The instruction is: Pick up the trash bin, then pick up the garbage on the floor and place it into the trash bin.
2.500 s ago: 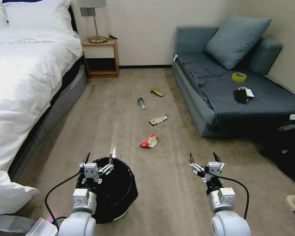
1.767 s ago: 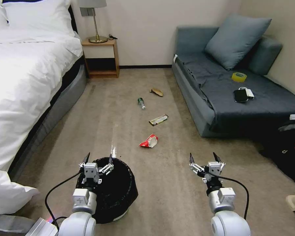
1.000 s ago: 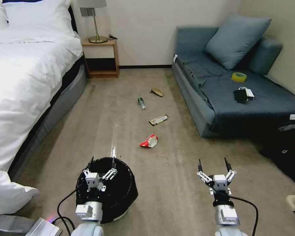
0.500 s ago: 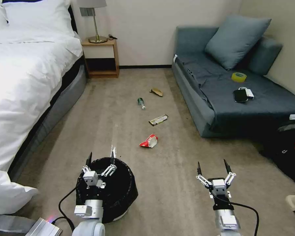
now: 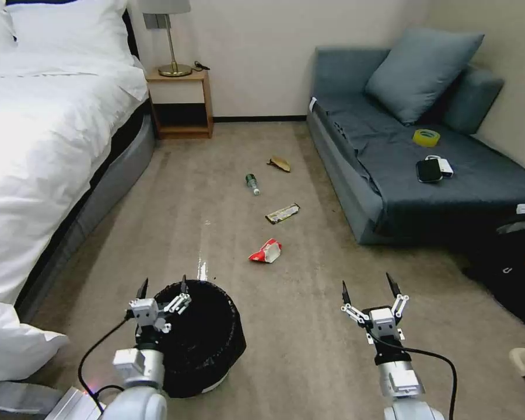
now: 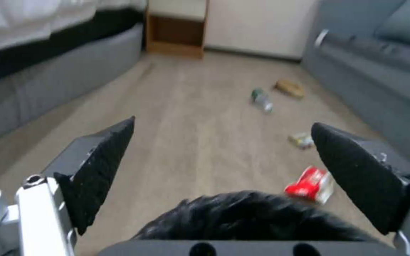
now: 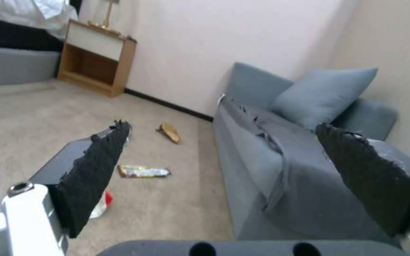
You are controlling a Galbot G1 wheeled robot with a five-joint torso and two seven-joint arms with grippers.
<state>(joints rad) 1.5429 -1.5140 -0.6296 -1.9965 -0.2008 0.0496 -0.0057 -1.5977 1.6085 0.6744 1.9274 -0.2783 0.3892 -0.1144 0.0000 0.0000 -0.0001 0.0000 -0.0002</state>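
While spread, left end effector (image 5: pixel 162 286) above rim | trash bin (image 5: pixel 207 344) below

Red-and-white wrapper (image 7: pixel 101 204) half behind right fingers (image 7: pixel 93 170).

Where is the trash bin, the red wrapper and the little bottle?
trash bin (image 5: pixel 207 341), head view, on its black bag lining.
red wrapper (image 5: pixel 266 251), head view, on its crumpled middle.
little bottle (image 5: pixel 252 183), head view, on its body, lying on the carpet.
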